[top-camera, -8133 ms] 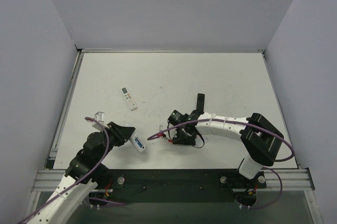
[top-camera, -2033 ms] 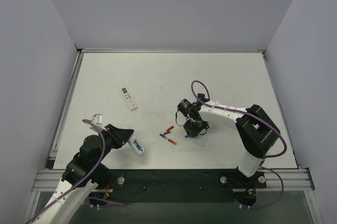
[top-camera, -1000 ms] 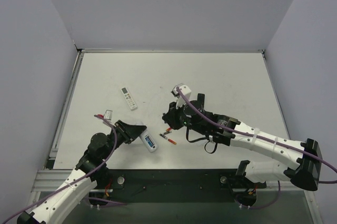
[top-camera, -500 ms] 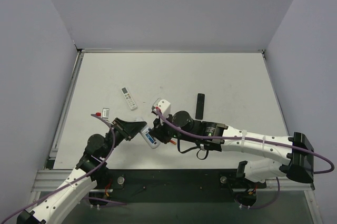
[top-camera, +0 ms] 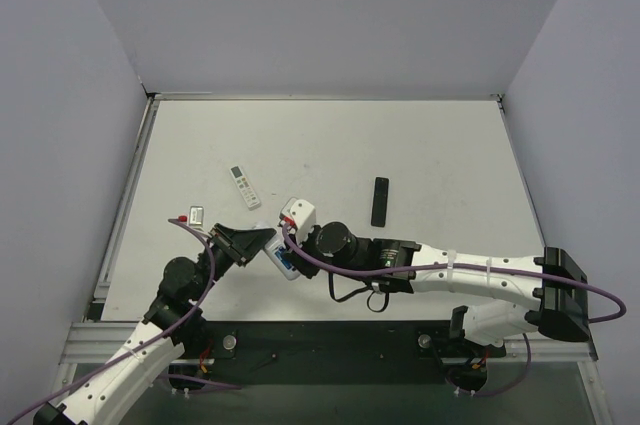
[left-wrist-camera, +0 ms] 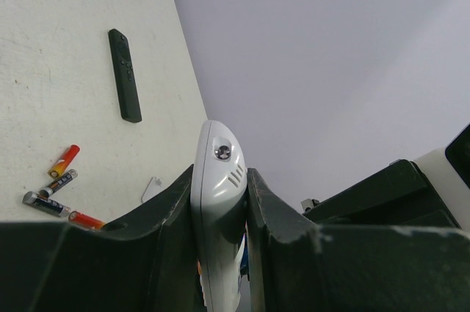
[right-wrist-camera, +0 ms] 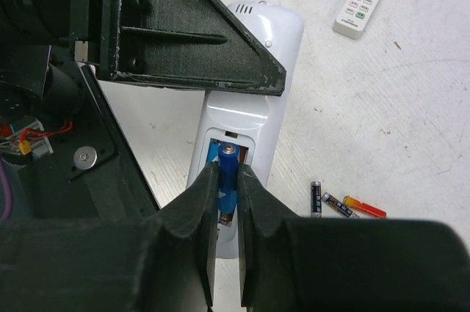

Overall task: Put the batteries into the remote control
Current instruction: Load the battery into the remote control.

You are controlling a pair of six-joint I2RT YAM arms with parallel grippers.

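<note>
1. A blue battery [right-wrist-camera: 228, 169] is pointing into the open hole in the back of the white remote [right-wrist-camera: 253, 99]. A bit more blue shows in the hole next to it (I cannot tell if that is the second battery).
2. The right gripper [right-wrist-camera: 228, 180] is clenched on this blue battery, with one finger on each side of it.
3. The white remote is up in the air, over the front part of the table [top-camera: 420, 145] and a little left of the middle. Its plain back faces the right wrist camera.
4. The left gripper [left-wrist-camera: 220, 183] is squeezed tight on the white remote's front and back.
5. Seen from above, the two grippers meet at the remote and almost touch.
6. Some loose cells lie on the table near the remote: two red cells [left-wrist-camera: 64, 160] and two dark cells [left-wrist-camera: 62, 182], all close together.
7. A second white remote [top-camera: 245, 186] lies farther back, buttons up.
8. A slim black remote [top-camera: 380, 201] lies off to the right, away from the others.
</note>
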